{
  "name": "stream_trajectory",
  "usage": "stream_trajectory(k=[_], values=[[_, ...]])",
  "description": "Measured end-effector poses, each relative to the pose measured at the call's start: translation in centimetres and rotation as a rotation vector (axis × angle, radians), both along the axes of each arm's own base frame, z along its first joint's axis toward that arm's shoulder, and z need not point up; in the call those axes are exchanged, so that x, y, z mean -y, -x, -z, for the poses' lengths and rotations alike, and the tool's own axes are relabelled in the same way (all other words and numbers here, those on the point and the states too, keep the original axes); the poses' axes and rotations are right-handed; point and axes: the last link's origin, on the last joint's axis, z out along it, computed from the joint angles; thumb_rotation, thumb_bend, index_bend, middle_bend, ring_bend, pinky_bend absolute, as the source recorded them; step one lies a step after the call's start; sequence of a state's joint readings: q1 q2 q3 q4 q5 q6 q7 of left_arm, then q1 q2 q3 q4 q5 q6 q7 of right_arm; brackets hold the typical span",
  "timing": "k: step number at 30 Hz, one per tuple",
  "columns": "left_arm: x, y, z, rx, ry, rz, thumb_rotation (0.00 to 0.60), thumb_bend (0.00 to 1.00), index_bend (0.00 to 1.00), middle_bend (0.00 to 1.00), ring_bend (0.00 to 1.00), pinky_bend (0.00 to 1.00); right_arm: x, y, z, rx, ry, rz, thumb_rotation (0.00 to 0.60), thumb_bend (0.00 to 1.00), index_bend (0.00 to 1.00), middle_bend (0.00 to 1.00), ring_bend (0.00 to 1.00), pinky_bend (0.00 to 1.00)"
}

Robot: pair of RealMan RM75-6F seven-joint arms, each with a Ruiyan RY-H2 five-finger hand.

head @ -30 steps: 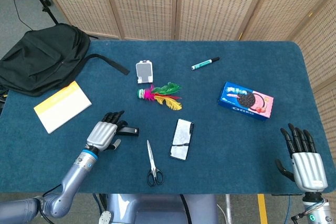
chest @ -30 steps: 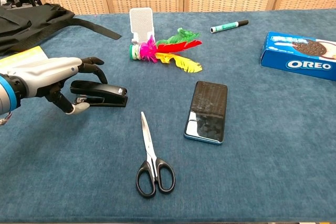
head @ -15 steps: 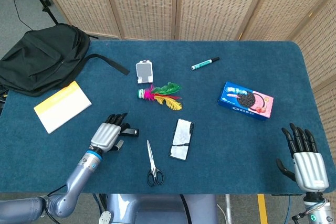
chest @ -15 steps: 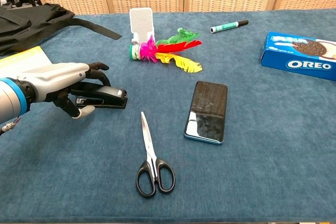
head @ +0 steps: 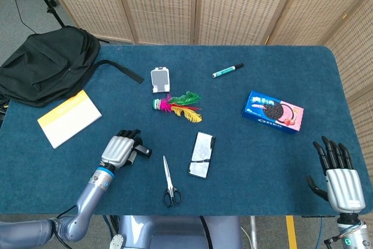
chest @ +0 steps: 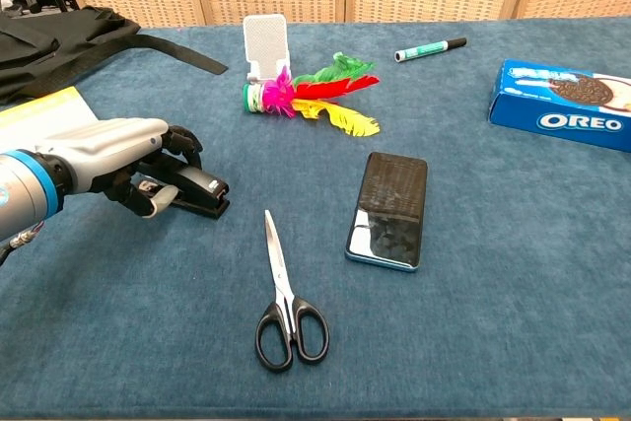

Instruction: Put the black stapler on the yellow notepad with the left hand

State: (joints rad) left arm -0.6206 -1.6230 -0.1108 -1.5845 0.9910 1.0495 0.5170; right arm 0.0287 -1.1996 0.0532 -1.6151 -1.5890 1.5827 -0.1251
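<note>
The black stapler [chest: 202, 192] lies on the blue table near the front left, and only its tip [head: 143, 152] shows past the fingers in the head view. My left hand [chest: 118, 160] is over it, fingers curled across the top and thumb under its near side, gripping it. The yellow notepad [head: 69, 118] lies to the left and further back, its corner [chest: 39, 105] showing in the chest view just behind the hand. My right hand [head: 338, 174] hovers at the front right corner, fingers spread, holding nothing.
Scissors [chest: 286, 293] and a phone [chest: 389, 209] lie right of the stapler. A feather shuttlecock [head: 178, 106], a white stand [head: 158, 79], a green marker [head: 227, 70] and an Oreo box [head: 273, 111] sit further back. A black backpack [head: 46, 65] lies behind the notepad.
My left hand slid forward over the stapler and its fingers curled down around it. The stapler has turned slightly within the grip. The right hand stayed still.
</note>
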Motion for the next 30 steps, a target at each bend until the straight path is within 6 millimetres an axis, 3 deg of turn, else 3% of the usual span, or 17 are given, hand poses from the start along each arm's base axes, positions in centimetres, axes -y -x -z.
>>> stream_trajectory(k=[6,15,30], values=[[0.0,-0.4,0.0,0.029,-0.026,0.013,0.600,0.63,0.72,0.35,0.30,0.27,0.0,0.0,0.1,0.000,0.000,-0.002,0.600,0.33,0.07,0.00,0.00,0.00],[-0.8,-0.9,-1.2,0.058,-0.085,0.045,0.600,0.63,0.74,0.37,0.31,0.28,0.1,0.0,0.0,0.002,0.000,-0.002,0.600,0.33,0.07,0.00,0.00,0.00],[-3.0,2.4,-4.8,-0.058,-0.166,0.045,0.600,0.63,0.74,0.37,0.31,0.28,0.1,-0.1,0.2,-0.004,-0.005,-0.003,0.600,0.32,0.07,0.00,0.00,0.00]])
